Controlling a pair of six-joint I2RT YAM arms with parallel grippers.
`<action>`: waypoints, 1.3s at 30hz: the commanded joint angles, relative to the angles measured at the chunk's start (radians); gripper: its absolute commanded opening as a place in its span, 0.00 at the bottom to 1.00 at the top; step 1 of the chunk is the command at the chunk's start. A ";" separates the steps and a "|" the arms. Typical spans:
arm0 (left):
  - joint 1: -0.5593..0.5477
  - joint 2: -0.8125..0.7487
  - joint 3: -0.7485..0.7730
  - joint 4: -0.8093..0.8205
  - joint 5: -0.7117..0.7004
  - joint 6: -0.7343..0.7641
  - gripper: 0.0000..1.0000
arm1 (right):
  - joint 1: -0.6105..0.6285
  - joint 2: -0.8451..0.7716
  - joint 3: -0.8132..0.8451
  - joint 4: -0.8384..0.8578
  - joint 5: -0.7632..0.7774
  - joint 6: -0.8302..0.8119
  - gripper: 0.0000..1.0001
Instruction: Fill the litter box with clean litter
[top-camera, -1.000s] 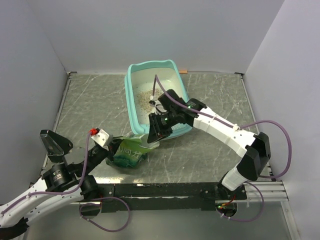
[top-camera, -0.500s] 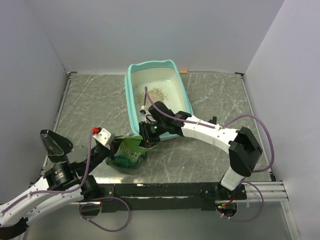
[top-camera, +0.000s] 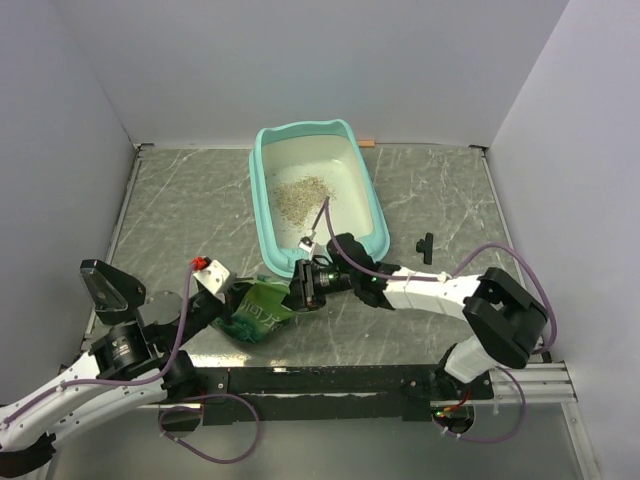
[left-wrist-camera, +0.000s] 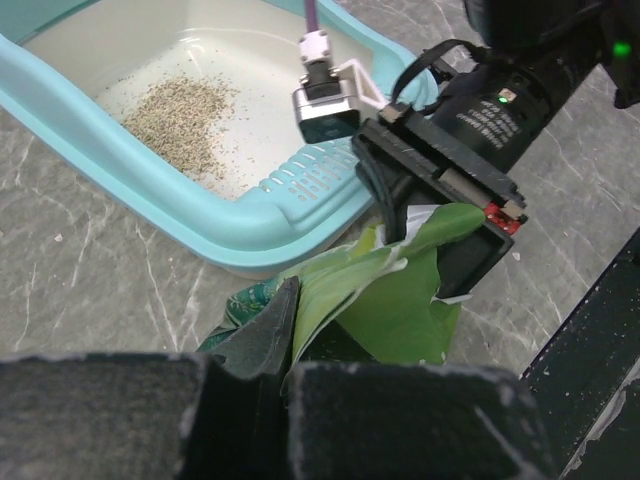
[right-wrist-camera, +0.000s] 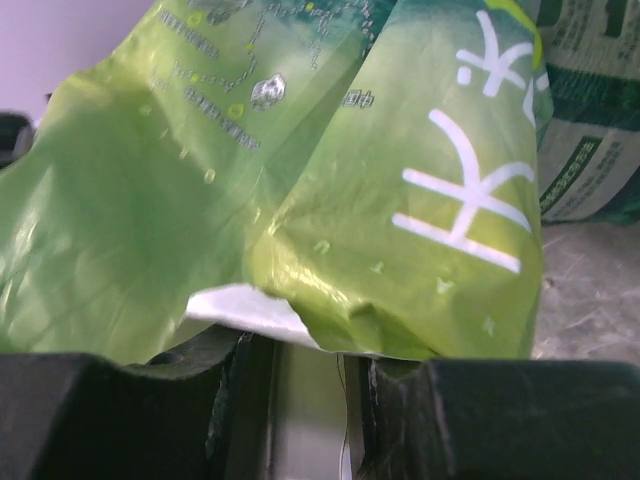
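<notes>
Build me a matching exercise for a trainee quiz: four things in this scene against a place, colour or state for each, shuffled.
Things:
1 litter box
2 clean litter
3 green bag
4 small black part

Descriptions:
a gripped by left gripper
b turquoise
c lying alone on the table, right of the box
d thin patch inside the box

Pairs: 1-b, 2-d, 3-a, 4-c
</notes>
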 joint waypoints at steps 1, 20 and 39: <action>-0.001 0.002 0.026 0.101 -0.014 -0.021 0.01 | 0.023 -0.091 -0.088 0.093 -0.074 0.075 0.00; 0.000 0.028 0.026 0.098 -0.026 -0.019 0.01 | -0.083 -0.571 -0.293 -0.108 0.058 0.075 0.00; 0.000 0.023 0.023 0.103 -0.033 -0.016 0.01 | -0.153 -0.947 -0.511 -0.154 0.129 0.180 0.00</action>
